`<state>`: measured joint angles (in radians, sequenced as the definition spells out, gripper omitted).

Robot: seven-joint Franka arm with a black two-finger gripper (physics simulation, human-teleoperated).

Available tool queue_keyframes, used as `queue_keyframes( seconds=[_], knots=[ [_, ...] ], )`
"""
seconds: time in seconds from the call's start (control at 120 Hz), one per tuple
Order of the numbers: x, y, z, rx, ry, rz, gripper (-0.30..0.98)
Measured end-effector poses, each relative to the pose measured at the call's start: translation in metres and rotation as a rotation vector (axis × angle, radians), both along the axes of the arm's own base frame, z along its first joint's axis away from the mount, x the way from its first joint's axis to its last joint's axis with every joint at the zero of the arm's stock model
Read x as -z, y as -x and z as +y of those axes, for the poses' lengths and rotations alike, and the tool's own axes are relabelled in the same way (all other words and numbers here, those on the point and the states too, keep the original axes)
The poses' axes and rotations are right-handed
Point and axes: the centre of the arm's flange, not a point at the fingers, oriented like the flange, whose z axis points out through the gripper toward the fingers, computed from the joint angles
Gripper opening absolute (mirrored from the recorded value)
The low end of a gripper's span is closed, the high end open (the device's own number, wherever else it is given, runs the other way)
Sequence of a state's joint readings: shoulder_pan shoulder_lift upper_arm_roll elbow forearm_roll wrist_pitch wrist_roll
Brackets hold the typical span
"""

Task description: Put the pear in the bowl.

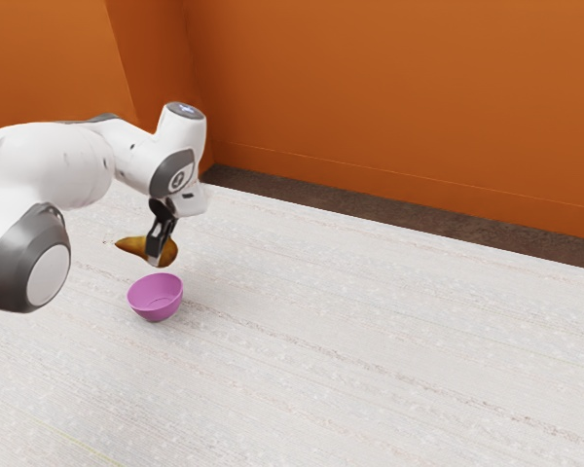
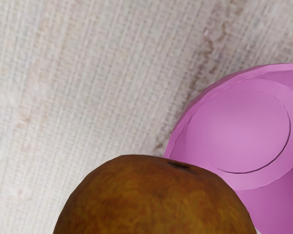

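"Pear [image 2: 154, 200] secure?"

"Yes, the end effector [image 1: 159, 257] has it pinched around the fat end, in the air. It's probably firm, fairly light, smooth enough to slip; that broad belly seems the right hold."

"And the bowl [image 2: 239, 126]?"

"Lower, empty, just off to the pear's side, on the tabletop [image 2: 88, 73]."
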<state>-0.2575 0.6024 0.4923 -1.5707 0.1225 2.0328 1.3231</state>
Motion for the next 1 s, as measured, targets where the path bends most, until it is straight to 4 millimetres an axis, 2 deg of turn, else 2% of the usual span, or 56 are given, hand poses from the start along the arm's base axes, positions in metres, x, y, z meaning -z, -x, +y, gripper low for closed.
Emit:
queue_keyframes(
  seconds=[0.142,0.342,0.517,0.875,0.908,0.942,1.0],
  knots=[
    [0.011,0.001,0.004,-0.018,-0.005,-0.003,0.26],
    [0.015,0.02,0.007,-0.049,0.014,0.02,0.27],
    [0.029,0.037,0.006,-0.069,0.029,0.055,0.26],
    [0.033,0.039,0.001,-0.079,0.032,0.069,0.58],
    [0.022,0.038,-0.001,-0.077,0.036,0.054,0.59],
    [-0.001,0.035,-0.003,-0.074,0.045,0.022,0.61],
    [-0.062,0.027,-0.016,-0.059,0.066,-0.059,0.63]
  ],
)
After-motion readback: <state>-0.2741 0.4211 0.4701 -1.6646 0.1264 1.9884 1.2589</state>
